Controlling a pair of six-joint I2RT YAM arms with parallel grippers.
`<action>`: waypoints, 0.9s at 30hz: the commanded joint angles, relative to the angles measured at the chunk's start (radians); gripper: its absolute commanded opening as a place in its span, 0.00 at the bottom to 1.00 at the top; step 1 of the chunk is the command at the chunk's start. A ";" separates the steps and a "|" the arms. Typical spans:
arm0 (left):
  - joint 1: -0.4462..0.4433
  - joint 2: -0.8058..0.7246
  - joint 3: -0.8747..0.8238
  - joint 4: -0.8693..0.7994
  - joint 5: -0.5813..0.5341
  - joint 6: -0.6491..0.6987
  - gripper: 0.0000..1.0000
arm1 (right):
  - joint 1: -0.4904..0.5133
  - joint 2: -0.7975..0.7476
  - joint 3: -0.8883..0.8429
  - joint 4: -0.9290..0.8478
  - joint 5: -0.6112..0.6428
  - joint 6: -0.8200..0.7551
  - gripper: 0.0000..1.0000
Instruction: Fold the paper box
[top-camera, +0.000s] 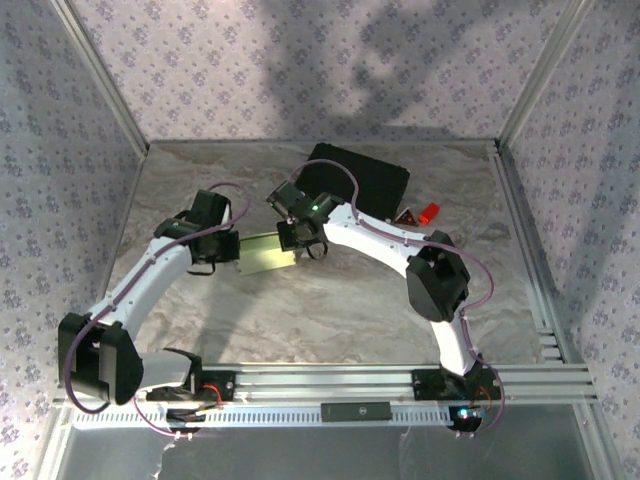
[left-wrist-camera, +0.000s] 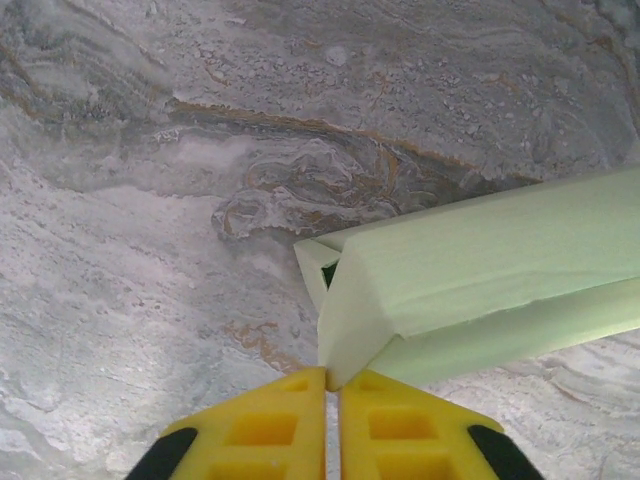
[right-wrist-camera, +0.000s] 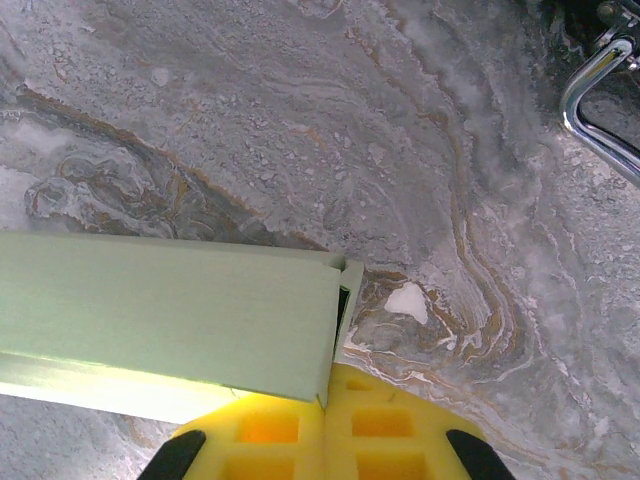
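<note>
The paper box (top-camera: 265, 253) is pale green card, partly folded into a long shallow shape, held up between my two grippers above the marble table. In the left wrist view the box (left-wrist-camera: 480, 270) runs off to the right, and its end flap comes down into the tips of my left gripper (left-wrist-camera: 333, 382), whose yellow fingers (left-wrist-camera: 260, 430) are shut on it. From the right wrist the box (right-wrist-camera: 170, 310) stretches to the left; my right gripper (right-wrist-camera: 326, 402) is shut on its near corner edge. Seen from above, the left gripper (top-camera: 232, 250) and right gripper (top-camera: 297, 236) hold opposite ends.
A black hard case (top-camera: 360, 180) lies at the back of the table just behind the right arm, and its metal handle (right-wrist-camera: 592, 95) shows at the right wrist view's top right. A small red object (top-camera: 428, 212) sits to the case's right. Patterned walls enclose the table.
</note>
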 joint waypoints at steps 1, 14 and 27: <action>-0.008 0.011 0.022 0.003 -0.012 0.003 0.03 | 0.002 0.038 0.012 -0.044 -0.015 -0.014 0.00; -0.037 0.000 0.077 -0.059 0.014 -0.078 0.00 | 0.008 0.044 0.019 -0.058 0.004 -0.019 0.00; -0.036 0.053 0.073 -0.040 0.071 -0.126 0.00 | 0.016 0.045 0.031 -0.063 0.006 -0.016 0.00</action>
